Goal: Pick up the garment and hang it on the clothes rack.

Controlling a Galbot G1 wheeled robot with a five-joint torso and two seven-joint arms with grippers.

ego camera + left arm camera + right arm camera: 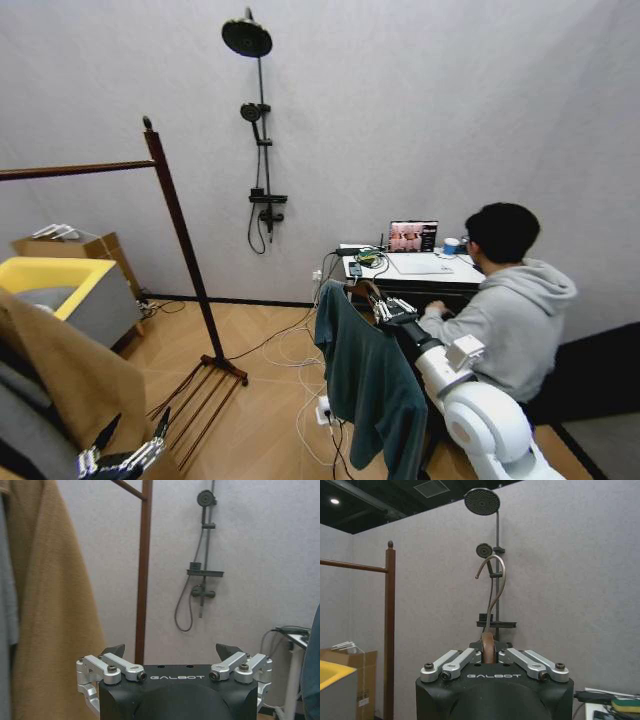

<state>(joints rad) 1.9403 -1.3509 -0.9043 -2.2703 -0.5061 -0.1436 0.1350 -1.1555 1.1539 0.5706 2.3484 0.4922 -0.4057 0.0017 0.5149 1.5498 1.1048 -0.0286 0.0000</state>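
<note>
The garment (368, 388), a dark teal top, hangs from a wooden hanger held out in mid-air at the right of the head view. My right gripper (386, 304) is shut on the hanger's neck. In the right wrist view the jaws of my right gripper (488, 653) pinch the wooden neck, and the metal hook (495, 587) curves up free above them. The clothes rack (186, 255) stands to the left, well apart from the garment, its bar (75, 169) bare near the post. My left gripper (130, 438) waits low at the left, and the left wrist view shows this gripper (171, 652) open with nothing in it.
A long tan coat (75, 378) and a grey jacket (22, 430) hang close by my left arm. A black shower stand (261, 130) is on the back wall. A person sits at a desk (415, 268) behind the garment. Cables (300, 350) lie on the floor, and a yellow and grey armchair stands left.
</note>
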